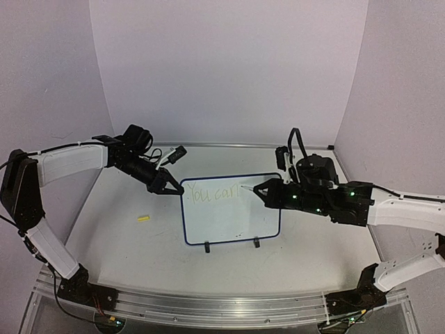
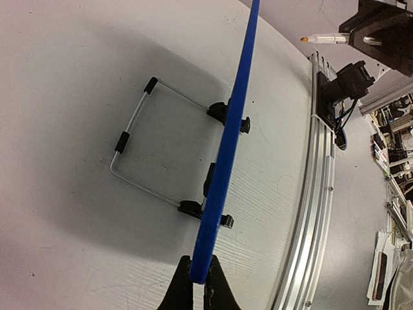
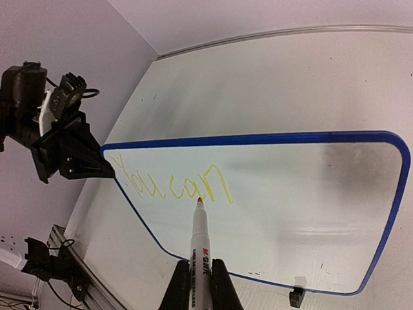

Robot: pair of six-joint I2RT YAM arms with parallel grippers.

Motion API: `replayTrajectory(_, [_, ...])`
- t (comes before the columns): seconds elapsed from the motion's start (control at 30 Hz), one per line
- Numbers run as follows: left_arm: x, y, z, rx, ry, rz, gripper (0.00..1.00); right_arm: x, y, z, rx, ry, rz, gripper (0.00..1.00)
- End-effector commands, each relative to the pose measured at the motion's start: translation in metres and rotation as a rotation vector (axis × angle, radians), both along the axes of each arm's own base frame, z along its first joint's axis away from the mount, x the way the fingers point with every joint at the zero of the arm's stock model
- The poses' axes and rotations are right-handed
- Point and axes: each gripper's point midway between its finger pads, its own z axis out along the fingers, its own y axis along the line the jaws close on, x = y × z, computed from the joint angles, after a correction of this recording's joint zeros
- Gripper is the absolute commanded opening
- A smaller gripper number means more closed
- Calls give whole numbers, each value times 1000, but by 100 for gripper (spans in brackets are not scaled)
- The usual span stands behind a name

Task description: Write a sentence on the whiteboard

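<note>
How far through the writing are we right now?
Done: the sentence so far reads "You can", yellow, along the top of the whiteboard. In hand: left gripper clamps the board's edge; right gripper holds the marker, tip at the last n. Left: the remaining words; the board's lower area is blank.

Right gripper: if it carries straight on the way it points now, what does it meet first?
The face of the whiteboard: the marker held in the right gripper aims at it just under the "n" of the sentence. Whether the tip already touches is unclear.
</note>
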Motion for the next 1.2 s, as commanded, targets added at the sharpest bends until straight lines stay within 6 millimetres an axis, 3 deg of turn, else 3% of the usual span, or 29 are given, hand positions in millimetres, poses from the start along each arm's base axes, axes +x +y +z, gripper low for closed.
replayTrajectory(0.0, [2, 7, 2, 54, -50, 16, 0, -2, -7, 10, 2, -43, 61, 0])
replayTrajectory(0.23, [2, 8, -2, 65, -44, 17, 0, 4, -25, 13, 0, -67, 98, 0])
replayTrajectory(0.47, [2, 9, -2, 71, -47, 19, 0, 7, -57, 5, -6, -89, 70, 0])
replayTrajectory(0.57, [2, 8, -3, 70, -44, 18, 0, 0, -56, 5, 2, -94, 105, 0])
replayTrajectory(0.7, [2, 7, -1, 69, -51, 20, 0, -13, -34, 3, 61, -91, 183, 0])
replayTrajectory(0.97, [2, 8, 2, 72, -64, 33, 0, -49, 48, -7, 131, -143, 259, 0])
replayTrajectory(1.17, [2, 9, -1, 83, -63, 38, 0, -56, 101, -26, 84, -158, 292, 0])
